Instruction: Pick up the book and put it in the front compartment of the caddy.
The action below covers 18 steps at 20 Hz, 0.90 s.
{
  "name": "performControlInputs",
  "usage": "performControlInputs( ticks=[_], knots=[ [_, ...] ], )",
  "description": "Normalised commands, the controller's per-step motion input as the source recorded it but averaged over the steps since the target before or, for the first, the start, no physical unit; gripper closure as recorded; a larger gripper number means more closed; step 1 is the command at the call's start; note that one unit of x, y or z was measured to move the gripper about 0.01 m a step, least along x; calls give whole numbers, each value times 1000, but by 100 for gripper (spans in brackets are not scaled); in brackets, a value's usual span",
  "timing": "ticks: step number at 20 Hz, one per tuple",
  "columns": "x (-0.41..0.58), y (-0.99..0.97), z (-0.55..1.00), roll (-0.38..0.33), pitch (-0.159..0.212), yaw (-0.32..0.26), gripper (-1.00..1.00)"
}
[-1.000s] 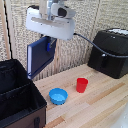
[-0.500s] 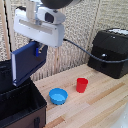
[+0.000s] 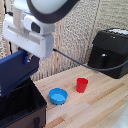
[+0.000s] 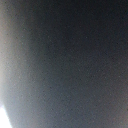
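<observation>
Exterior view: the broadest thing here is the pale wooden worktop point(image 3: 100, 107), running from the middle of the picture to its lower edge, with a woven, light-coloured wall behind it. Next in bulk is the robot arm, whose white wrist housing fills the upper part of the exterior view's left; its pincer point(image 3: 25, 59) sits under that housing, gripping the book point(image 3: 16, 71), though the fingertips themselves are too blurred to make out singly. The caddy point(image 3: 22, 107), a black fabric-sided box, occupies the lower corner on the exterior view's left, its open top facing upward; its inner dividers cannot be told apart in this picture. On the exterior view's right, well apart from the caddy, stands a black boxy appliance point(image 3: 111, 52), in front of which a dark cable point(image 3: 75, 61) trails across toward the arm. The book, dark navy blue, hangs tilted in the air directly above the caddy, its lower edge near the caddy's rim; whether it touches the rim I cannot tell. A round blue bowl point(image 3: 58, 96) rests on the worktop just beside the caddy, and a small red cup point(image 3: 82, 84) stands upright near the bowl, toward the appliance. The wrist view shows only a dark, blurred surface filling the frame.
</observation>
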Motion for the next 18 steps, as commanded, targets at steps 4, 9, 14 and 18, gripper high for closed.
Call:
performControlInputs(
  ticks=[4,9,14,18],
  knots=[
    [0,769,-43,-56,77,-121,100],
    [59,608,-71,-42,80,-151,100],
    [422,53,-7,0,6,-153,100],
    [386,-33,0,15,16,-90,100]
  ],
)
